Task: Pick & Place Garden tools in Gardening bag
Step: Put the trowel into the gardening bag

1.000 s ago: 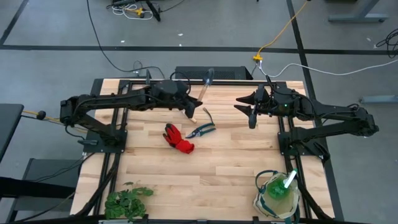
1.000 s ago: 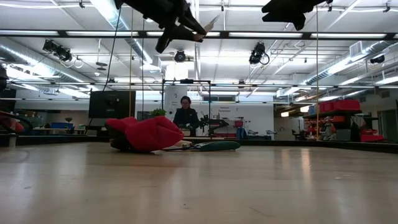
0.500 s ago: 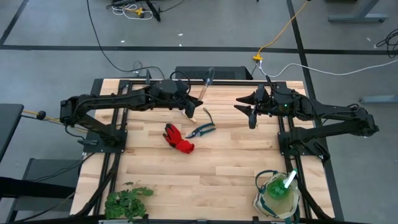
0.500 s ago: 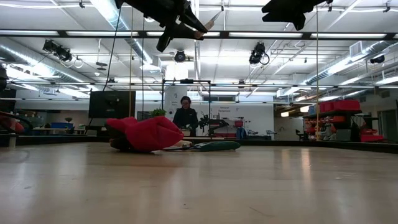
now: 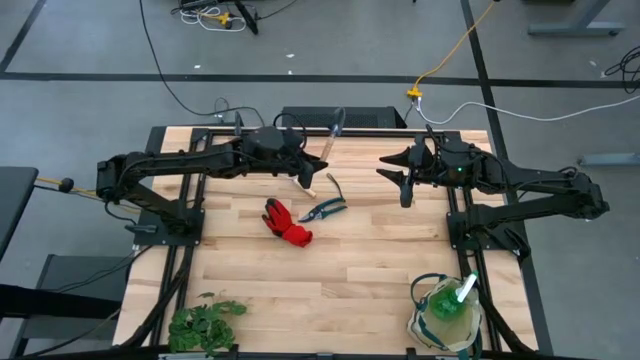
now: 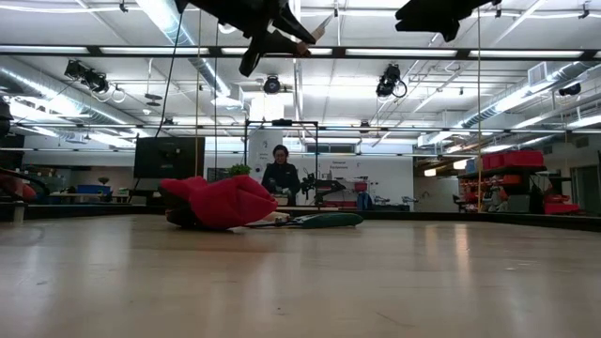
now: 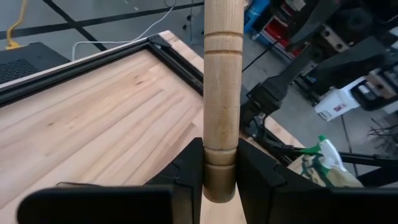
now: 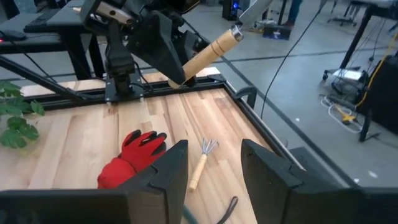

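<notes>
Wooden tabletop (image 6: 300, 282) filling the foreground, red glove (image 6: 221, 201) lying on it left of centre, dark pruning shears (image 6: 324, 221) just beside it, left tool (image 6: 272, 39) high above gripping a wooden handle (image 6: 302, 41), right tool (image 6: 441, 14) at top edge, a person (image 6: 280, 175) in the room behind

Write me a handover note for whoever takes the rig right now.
Left pincer: shut on the trowel by its wooden handle, raised over the table's far edge.
Right pincer: open, empty, hovering far right.
On the table: red glove, pruning shears, hand rake.
Gardening bag: near right corner, green spray bottle inside.
Done: bottle bagged.
Left: trowel, then glove, shears, rake.
</notes>
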Controlling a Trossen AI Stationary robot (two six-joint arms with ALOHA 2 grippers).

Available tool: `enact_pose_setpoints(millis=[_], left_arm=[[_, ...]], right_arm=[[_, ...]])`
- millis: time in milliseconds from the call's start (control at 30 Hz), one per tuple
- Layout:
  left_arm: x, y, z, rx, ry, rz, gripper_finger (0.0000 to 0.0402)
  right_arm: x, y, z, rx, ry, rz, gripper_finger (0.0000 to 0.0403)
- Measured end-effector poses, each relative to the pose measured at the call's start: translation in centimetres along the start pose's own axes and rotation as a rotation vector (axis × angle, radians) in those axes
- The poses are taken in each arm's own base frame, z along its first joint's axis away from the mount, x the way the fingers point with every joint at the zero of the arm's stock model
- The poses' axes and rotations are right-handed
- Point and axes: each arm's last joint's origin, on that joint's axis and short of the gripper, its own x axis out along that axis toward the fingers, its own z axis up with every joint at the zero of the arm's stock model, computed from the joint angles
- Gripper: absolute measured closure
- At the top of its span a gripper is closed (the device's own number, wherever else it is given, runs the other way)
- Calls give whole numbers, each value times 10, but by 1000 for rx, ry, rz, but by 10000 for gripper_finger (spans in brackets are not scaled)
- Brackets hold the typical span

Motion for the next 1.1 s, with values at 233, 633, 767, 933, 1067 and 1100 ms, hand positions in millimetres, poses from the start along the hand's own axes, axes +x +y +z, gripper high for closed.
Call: enact_pose_setpoints(millis=[233, 633, 767, 933, 1067, 1100], left_arm=[[0, -1, 1, -36, -5, -18, 326], [0, -2, 0, -123, 32, -64, 325], [0, -3, 0, -152, 36, -69, 323], [0, -4, 0, -198, 51, -97, 326], [0, -5, 2, -230, 43, -118, 321], [0, -6, 3, -234, 34, -125, 322]], right_arm=[[0, 0, 3, -69, -33, -2, 252], [0, 0, 4, -278, -41, -17, 205], [0, 0, 5, -417, -45, -23, 195], [0, 0, 6, -650, -58, -31, 193], [-1, 0, 10, -797, -95, -53, 192], [-1, 0, 12, -834, -108, -60, 192]])
